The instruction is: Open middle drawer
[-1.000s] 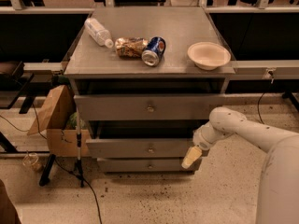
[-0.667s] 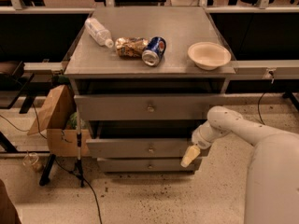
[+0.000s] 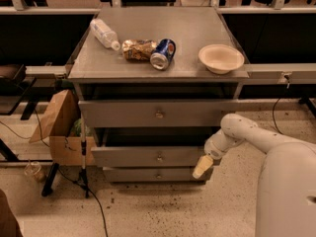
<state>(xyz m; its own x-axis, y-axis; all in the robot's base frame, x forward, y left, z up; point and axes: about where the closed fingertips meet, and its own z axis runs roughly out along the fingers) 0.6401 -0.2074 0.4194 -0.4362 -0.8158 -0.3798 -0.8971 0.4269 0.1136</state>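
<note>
Item under inspection: the middle drawer (image 3: 128, 156), second of three grey fronts in the cabinet under the counter (image 3: 197, 28). It lies between the widest front (image 3: 118, 113) above and the narrowest front (image 3: 133, 174) below.

Its only purchase is a small round metal knob (image 3: 159, 157) at the centre. I judge the front rigid sheet metal, sliding on runners. It is not fragile, though the knob looks smooth and offers little to pinch. A straight outward pull on the knob is advised. A pull at one end may rack the drawer.

The hand (image 3: 202, 167) sits at the right end of this front, near its lower corner and well apart from the knob. I cannot tell whether it is spread or pressed together.

On the counter are a bottle (image 3: 103, 33), a snack bag (image 3: 138, 49), a can (image 3: 163, 54) and a bowl (image 3: 220, 58).
</note>
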